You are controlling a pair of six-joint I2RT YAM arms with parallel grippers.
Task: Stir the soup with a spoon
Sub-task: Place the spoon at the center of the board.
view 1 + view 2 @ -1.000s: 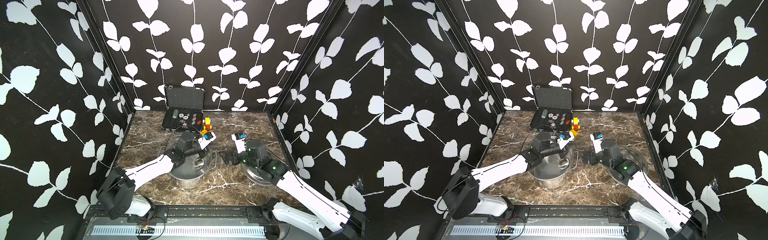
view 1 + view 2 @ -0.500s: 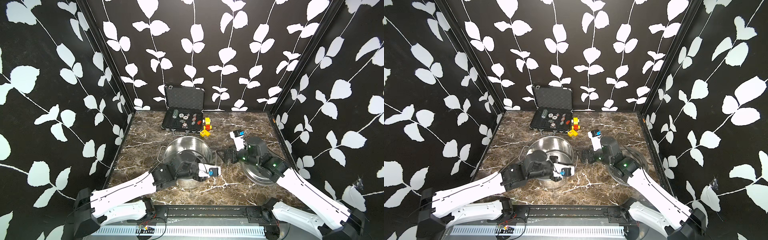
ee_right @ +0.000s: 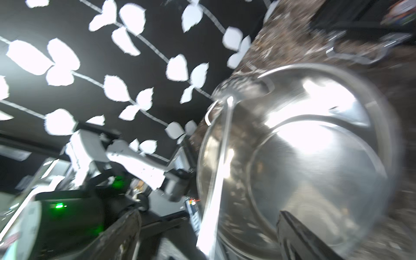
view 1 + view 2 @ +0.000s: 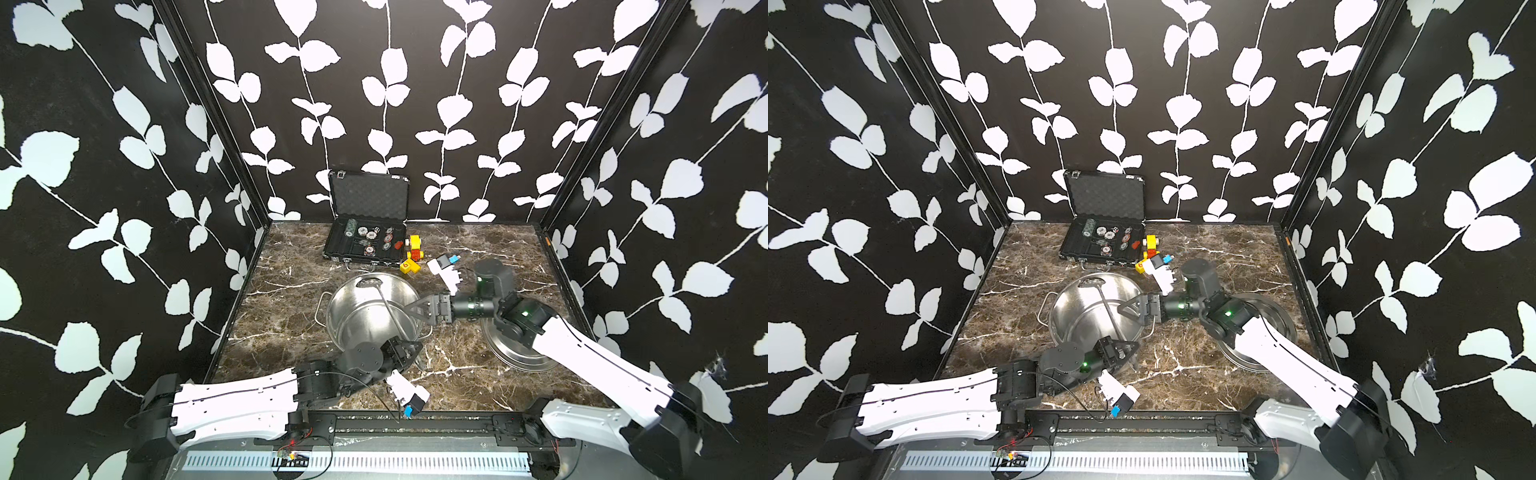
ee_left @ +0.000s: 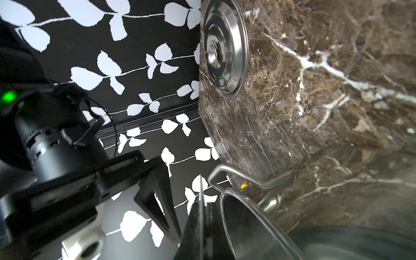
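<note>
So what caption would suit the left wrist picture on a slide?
Shut left gripper pinches the spoon beside the rim of the steel pot; the lid lies apart on the marble table.

The left arm (image 4: 237, 399) lies low and stretched forward, its left pincer (image 4: 409, 351) shut tight, apparently on the spoon (image 4: 388, 309) handle. The right arm (image 4: 582, 353) reaches inward, wrist level, with the right pincer (image 4: 413, 311) spread wide.
</note>
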